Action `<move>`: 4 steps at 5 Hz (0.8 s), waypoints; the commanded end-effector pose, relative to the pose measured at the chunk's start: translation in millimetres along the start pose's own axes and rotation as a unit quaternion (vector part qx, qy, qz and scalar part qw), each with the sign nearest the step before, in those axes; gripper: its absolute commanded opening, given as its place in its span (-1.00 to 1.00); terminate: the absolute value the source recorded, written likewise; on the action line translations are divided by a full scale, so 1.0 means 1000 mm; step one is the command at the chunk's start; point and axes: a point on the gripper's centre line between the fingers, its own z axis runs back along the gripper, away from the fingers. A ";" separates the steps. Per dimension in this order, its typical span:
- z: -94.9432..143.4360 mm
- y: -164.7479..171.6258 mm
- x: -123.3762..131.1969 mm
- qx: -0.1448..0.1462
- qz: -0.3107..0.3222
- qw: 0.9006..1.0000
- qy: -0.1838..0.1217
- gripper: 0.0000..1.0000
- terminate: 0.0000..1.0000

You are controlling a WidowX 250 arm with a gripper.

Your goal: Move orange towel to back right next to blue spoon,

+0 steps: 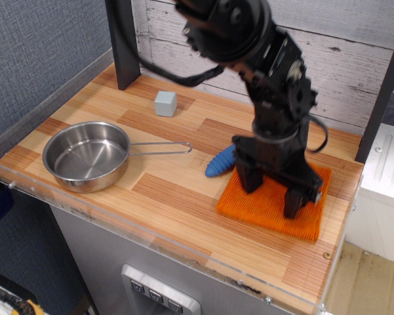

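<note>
The orange towel (pixel 265 207) lies flat on the wooden table at the right, its far edge toward the back wall. My gripper (pixel 274 195) stands on it with its two black fingers spread wide and pressed down on the cloth. The blue spoon (pixel 220 163) lies just left of the towel; only its ribbed blue handle shows, and the metal bowl is hidden behind my arm.
A steel pan (pixel 86 155) with a wire handle sits at the left front. A small grey block (pixel 165 104) sits near the back. A dark post (pixel 124 46) stands at the back left. A clear plastic rim (pixel 151 241) runs along the table's front edge.
</note>
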 end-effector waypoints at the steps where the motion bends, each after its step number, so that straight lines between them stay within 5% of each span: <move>1: -0.015 0.019 0.040 0.012 -0.015 1.000 -0.003 1.00 -1.00; 4: -0.012 0.009 0.066 0.002 -0.015 1.000 -0.012 1.00 -1.00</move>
